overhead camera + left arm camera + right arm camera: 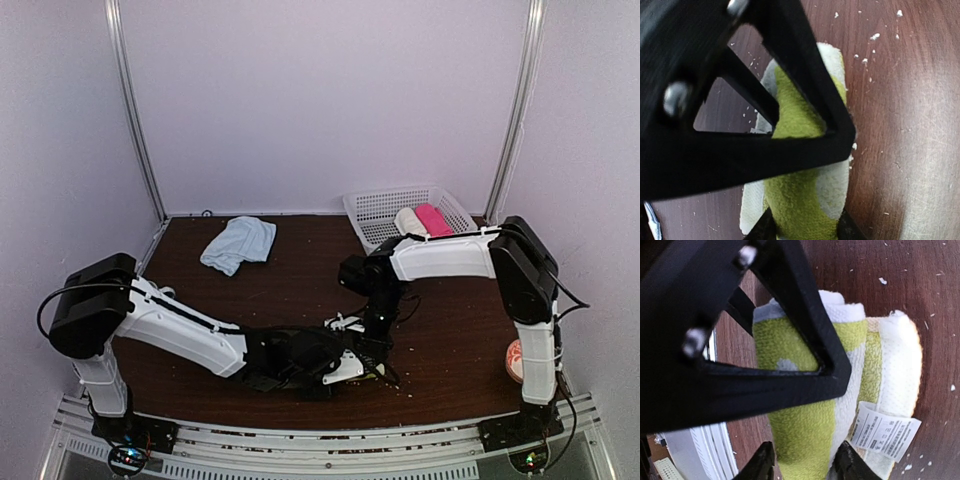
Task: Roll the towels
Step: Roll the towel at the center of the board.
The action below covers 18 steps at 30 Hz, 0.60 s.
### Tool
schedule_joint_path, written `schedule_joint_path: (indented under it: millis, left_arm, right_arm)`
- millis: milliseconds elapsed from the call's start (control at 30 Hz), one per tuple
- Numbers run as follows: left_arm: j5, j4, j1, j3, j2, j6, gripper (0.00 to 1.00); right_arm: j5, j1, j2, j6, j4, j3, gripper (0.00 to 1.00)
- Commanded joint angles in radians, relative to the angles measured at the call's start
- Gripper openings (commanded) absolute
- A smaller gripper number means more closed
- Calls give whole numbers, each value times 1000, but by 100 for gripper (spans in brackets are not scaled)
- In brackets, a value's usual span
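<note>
The yellow-green towel [795,435] lies rolled near the front middle of the table [300,280], among white crumbs. The left gripper [805,227] has its fingers half closed on the roll's sides. The right gripper [805,462] straddles the same roll, but whether it presses I cannot tell. The blue towel [238,243] lies crumpled far left. The basket [372,205] holds a cream roll [409,222] and a pink roll [433,219].

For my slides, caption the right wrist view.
Right jaws straddle the partly rolled yellow-green towel, label showing, on the dark table.

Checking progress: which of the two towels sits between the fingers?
The yellow-green and white towel, between both arms' fingers at the front; the pale blue towel lies loose at the back left.
</note>
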Motion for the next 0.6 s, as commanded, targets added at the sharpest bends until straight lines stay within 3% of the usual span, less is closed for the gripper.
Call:
schedule_joint_path:
  millis: [0,233,367,467,567]
  left_arm:
    - [36,-21,12,5,31,-18,30]
    - [143,-83,48,42,36,-78,29]
    - [324,-201,121,137,105,-164,30]
    - [487,-268,180,209,159,-212,30]
    - [639,-285,242,251,203,-272,30]
  right_arm:
    - [-4,-22,-60,-67,-139,47,47]
    - [45,-126,-284,-9,-194,163,51]
    - [-17,-201,-423,156,-124,233,50]
    - [-82,-202,-494,139,-154,279,49]
    - [-123,-199,-565,89,-141,215,50]
